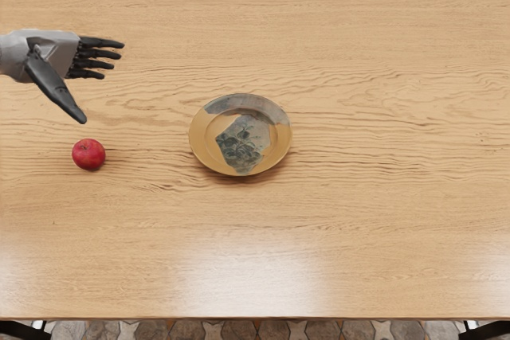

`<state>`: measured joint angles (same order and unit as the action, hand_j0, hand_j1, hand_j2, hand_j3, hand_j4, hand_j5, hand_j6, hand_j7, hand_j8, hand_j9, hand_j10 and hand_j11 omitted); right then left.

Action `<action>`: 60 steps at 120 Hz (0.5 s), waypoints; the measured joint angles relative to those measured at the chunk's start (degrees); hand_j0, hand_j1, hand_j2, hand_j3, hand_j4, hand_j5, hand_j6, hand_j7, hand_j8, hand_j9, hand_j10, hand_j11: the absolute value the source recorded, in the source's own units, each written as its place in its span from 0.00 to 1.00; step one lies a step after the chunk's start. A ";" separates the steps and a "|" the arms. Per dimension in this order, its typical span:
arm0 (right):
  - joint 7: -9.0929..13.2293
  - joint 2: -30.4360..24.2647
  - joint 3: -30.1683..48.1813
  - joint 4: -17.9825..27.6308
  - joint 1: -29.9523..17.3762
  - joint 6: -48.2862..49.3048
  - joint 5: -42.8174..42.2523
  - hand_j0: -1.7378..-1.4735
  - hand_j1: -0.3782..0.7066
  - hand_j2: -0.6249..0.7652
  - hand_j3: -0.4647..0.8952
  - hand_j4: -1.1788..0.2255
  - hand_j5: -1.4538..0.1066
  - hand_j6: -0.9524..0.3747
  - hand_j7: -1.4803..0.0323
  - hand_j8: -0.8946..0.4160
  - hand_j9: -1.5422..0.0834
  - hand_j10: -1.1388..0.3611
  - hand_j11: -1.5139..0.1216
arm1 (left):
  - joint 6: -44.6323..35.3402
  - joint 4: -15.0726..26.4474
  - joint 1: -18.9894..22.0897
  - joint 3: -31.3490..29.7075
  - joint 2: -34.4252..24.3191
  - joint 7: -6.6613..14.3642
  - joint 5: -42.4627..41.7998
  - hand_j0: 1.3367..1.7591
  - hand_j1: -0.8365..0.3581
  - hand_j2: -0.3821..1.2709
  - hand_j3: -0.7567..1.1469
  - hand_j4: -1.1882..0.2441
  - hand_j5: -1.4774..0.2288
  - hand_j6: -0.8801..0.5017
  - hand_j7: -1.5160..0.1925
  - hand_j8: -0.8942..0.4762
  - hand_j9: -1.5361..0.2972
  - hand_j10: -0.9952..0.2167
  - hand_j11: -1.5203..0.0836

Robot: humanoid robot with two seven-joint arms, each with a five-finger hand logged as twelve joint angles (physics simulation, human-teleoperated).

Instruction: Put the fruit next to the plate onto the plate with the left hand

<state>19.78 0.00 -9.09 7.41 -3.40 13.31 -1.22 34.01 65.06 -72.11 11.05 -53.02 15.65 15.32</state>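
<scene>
Apple (88, 154) on table (358, 77), well left of plate (201, 146), not touching it. Left hand (65, 61) above and behind apple, fingers (102, 53) extended and spread, thumb angled down, holding nothing.

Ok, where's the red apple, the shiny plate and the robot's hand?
Round red apple (88, 154): head view, middle of its skin.
Shiny gold metal plate (198, 137): head view, bare left rim.
Grey-and-black left hand (56, 53): head view, its palm.

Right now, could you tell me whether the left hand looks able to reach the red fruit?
Probably yes: the left hand is open, close beside the fruit, with nothing standing between them.
</scene>
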 joint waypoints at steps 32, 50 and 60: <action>0.08 0.00 0.03 -0.03 -0.35 -0.03 0.01 0.30 0.03 0.45 0.34 0.84 0.93 0.72 0.98 0.68 0.95 0.76 0.93 | -0.17 -3.61 1.94 -0.26 0.26 0.32 4.79 0.76 0.98 0.23 0.40 0.82 0.86 0.63 0.88 0.64 0.83 0.81 0.94; 0.09 0.00 0.04 -0.03 -0.38 -0.04 0.01 0.30 0.03 0.45 0.34 0.84 0.93 0.72 0.98 0.68 0.95 0.76 0.93 | -3.18 -3.73 -3.11 -7.36 0.29 0.40 9.16 0.76 0.98 0.23 0.40 0.82 0.86 0.63 0.88 0.64 0.83 0.81 0.94; 0.09 0.00 0.04 -0.03 -0.38 -0.04 0.01 0.30 0.03 0.45 0.34 0.84 0.93 0.72 0.98 0.68 0.95 0.76 0.93 | -6.56 -3.66 -11.76 -17.79 0.97 0.16 5.38 0.76 0.98 0.23 0.40 0.82 0.86 0.63 0.88 0.64 0.83 0.81 0.94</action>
<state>19.86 0.00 -9.05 7.38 -3.77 13.27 -1.21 27.45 61.39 -83.87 -6.74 -52.06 15.81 20.70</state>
